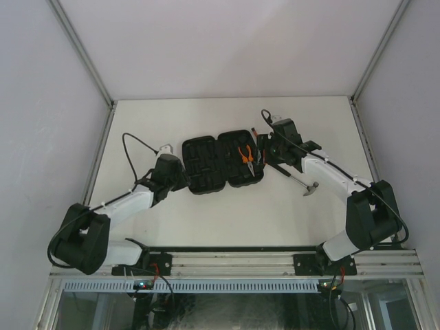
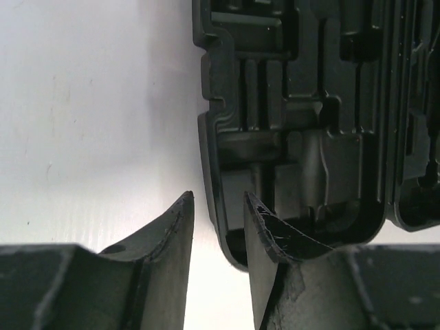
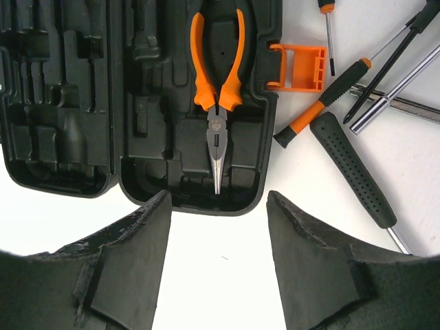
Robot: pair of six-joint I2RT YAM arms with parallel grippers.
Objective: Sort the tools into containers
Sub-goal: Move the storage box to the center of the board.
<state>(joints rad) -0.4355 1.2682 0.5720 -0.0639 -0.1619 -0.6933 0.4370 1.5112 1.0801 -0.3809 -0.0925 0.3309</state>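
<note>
pliers [image 3: 218, 103] in the right half of the case [image 3: 62, 89], screwdrivers [image 3: 323, 108] and hammer [image 1: 309, 187] just right of it

You're looking at a robotics lab cell: a white tabletop [image 1: 206, 220] boxed in by plain white panels [image 1: 41, 103] on aluminium framing [image 1: 81, 51], with an extrusion rail [image 1: 234, 260] along its near edge.

Orange-handled pliers [image 3: 216, 127] sit in a black, orange-latched case [image 3: 69, 103] on the white counter [image 3: 220, 275]; beside the case lies a black, dot-stippled hammer handle [image 3: 350, 168].
</note>
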